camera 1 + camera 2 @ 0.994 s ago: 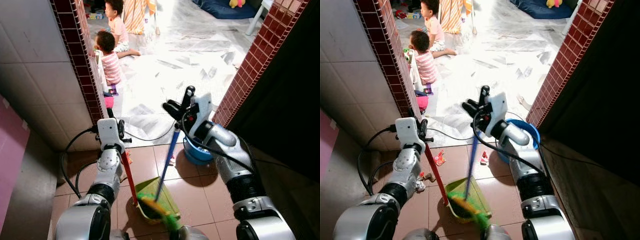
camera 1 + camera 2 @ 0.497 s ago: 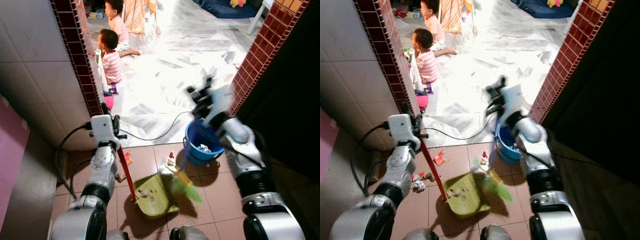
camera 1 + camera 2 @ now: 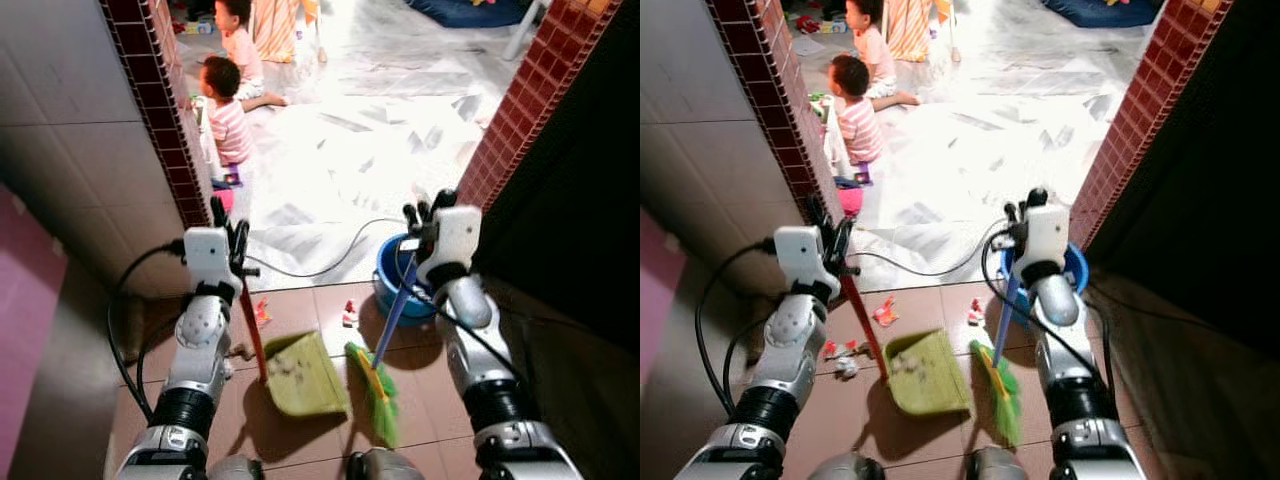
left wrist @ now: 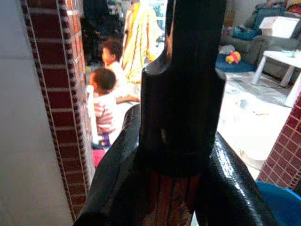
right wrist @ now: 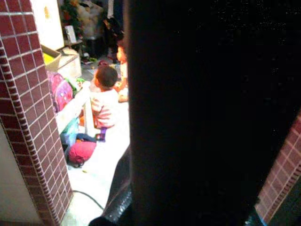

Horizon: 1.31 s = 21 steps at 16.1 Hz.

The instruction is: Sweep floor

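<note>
While the left gripper (image 3: 228, 243) clamps the red dustpan handle (image 3: 252, 335) and the right gripper (image 3: 428, 215) clamps the blue broom (image 3: 385, 335), some debris sits in the green dustpan (image 3: 303, 374); wrapper scraps (image 3: 883, 313) remain on the brown tiles (image 3: 310, 430).

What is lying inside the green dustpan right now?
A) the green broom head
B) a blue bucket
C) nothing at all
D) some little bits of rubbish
D: a few small pale bits of rubbish sit near the back of the green dustpan, while the broom head rests on the floor beside it.
</note>
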### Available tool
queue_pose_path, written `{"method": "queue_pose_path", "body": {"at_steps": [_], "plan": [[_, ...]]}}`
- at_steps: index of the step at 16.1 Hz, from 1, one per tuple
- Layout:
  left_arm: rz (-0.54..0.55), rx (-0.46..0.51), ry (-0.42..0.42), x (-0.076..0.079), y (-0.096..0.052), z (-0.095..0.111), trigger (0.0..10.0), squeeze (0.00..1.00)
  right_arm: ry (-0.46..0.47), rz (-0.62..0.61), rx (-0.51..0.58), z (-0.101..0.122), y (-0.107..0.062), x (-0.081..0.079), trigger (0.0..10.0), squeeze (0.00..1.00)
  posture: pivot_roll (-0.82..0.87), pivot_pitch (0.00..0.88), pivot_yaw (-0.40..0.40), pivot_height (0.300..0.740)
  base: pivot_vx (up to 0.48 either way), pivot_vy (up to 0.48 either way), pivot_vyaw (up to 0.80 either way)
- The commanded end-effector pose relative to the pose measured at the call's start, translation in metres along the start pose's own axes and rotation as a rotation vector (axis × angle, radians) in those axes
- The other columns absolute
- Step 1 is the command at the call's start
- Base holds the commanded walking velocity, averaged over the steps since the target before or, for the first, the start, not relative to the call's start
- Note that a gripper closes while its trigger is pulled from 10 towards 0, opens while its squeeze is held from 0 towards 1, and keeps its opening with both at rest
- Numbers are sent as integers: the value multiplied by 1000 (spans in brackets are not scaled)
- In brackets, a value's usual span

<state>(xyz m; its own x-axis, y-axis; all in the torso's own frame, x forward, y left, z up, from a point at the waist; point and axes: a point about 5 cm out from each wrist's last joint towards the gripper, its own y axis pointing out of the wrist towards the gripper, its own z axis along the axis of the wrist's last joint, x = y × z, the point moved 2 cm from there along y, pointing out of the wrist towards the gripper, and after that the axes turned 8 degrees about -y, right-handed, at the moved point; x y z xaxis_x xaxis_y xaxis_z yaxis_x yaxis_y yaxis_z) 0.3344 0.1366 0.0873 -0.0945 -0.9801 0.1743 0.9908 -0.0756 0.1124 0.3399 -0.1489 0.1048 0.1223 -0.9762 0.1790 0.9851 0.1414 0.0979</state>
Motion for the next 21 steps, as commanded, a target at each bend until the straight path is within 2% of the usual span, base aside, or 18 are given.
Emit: {"method": "queue_pose_path", "body": {"at_steps": [1,4,7,10,13,14,18,21], "plan": [[-56,50,18,9,4,15,10000,0,14,-55,-8,-2,-4,7,10000,0,-77,0,50,740,0,0,0],[-156,53,41,26,9,22,10000,0,15,-139,-17,-7,-13,18,10000,0,-137,0,127,740,0,0,-800],[-264,33,41,43,12,27,10000,0,-17,-235,-18,-9,-29,39,10000,0,-186,0,171,740,0,0,-800],[-266,27,38,42,12,29,10000,0,-28,-270,-42,-13,-36,44,10000,0,-199,0,165,740,0,0,-800],[-256,46,51,39,13,36,10000,0,-66,-231,-25,-1,-38,33,10000,0,-229,18,125,740,0,0,-533],[-222,77,51,35,15,46,10000,0,-56,-191,-19,4,-38,23,10000,0,-206,35,97,740,0,0,0],[-110,127,45,14,10,60,10000,0,-55,-39,-20,3,-33,-3,10000,0,-170,17,50,740,0,0,0],[-48,156,41,10,9,66,10000,0,-39,-62,-36,1,-23,9,10000,0,-129,2,56,740,0,0,0]]}}
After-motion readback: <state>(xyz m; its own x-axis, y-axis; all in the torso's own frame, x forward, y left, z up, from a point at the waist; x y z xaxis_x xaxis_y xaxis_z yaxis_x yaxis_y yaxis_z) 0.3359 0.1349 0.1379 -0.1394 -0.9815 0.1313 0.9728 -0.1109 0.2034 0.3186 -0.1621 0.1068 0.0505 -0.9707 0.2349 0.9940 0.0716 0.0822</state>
